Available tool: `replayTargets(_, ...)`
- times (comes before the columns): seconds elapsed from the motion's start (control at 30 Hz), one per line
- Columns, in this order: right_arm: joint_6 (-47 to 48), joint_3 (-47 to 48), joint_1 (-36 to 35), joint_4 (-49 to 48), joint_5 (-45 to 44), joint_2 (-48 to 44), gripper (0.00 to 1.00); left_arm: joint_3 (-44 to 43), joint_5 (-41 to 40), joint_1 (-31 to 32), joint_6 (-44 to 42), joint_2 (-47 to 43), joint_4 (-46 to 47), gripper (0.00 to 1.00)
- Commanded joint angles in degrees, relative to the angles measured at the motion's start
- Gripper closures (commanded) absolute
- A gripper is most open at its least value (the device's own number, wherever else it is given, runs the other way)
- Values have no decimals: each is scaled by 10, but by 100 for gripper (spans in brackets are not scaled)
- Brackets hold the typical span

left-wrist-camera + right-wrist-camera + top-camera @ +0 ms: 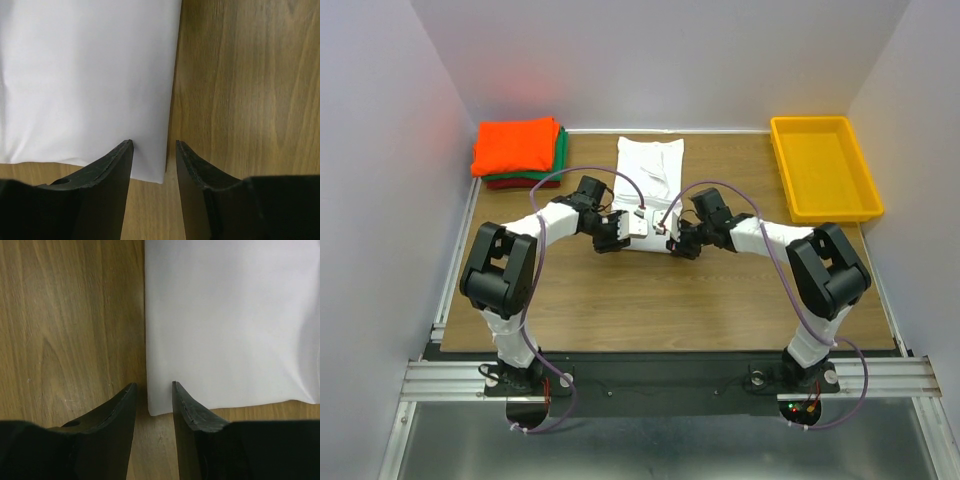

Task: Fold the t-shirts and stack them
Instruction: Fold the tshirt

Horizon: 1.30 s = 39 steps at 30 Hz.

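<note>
The white t-shirt [650,168] lies folded into a long strip at the middle back of the wooden table. Both grippers meet at its near end. My left gripper [638,222] is open, and in the left wrist view its jaws [154,145] straddle a near corner of the white cloth [90,75] without pinching it. My right gripper [666,226] is open too, and its jaws [153,386] straddle the other near corner of the white cloth [230,325]. A folded stack with the orange shirt [516,145] on top of the green [560,148] and dark red [520,184] ones sits at the back left.
A yellow plastic tray [800,190] stands at the back right. White walls close in the table on the left, back and right. Bare wood [640,300] lies between the grippers and the arm bases.
</note>
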<state>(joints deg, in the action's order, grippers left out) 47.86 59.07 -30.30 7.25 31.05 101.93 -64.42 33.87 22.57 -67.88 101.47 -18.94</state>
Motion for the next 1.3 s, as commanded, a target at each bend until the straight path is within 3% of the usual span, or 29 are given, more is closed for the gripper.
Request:
replayTargets(0.0,10,-3,-12,-29,2,1,60,-4,-11,2,-11,14,3,49)
replayTargets(0.23,30,-31,-20,-54,-37,19,60,-13,-21,4,-14,39,-10,49)
replayTargets(0.33,32,-26,-20,-58,-65,36,70,-25,-24,4,-11,50,-16,53)
replayTargets(0.43,26,-26,-20,-58,-78,32,88,-38,-23,4,-13,52,-39,70)
replayTargets(0.47,20,-25,-20,-59,-80,27,98,-49,-15,1,-13,50,-47,76)
replayTargets(0.5,14,-25,-20,-58,-85,12,99,-56,-10,-1,-11,47,-55,86)
replayTargets(0.6,-25,-12,-19,-57,-99,-27,99,-97,15,-10,1,30,-91,100)
replayTargets(0.87,-34,37,-5,0,-95,-90,99,-173,27,-12,8,-7,-173,100)
replayTargets(1.07,-37,42,-5,113,-51,-154,99,-141,35,-8,-6,-58,-237,100)
replayTargets(1.27,-69,41,-23,281,30,-254,99,-86,75,12,-22,-171,-337,100)
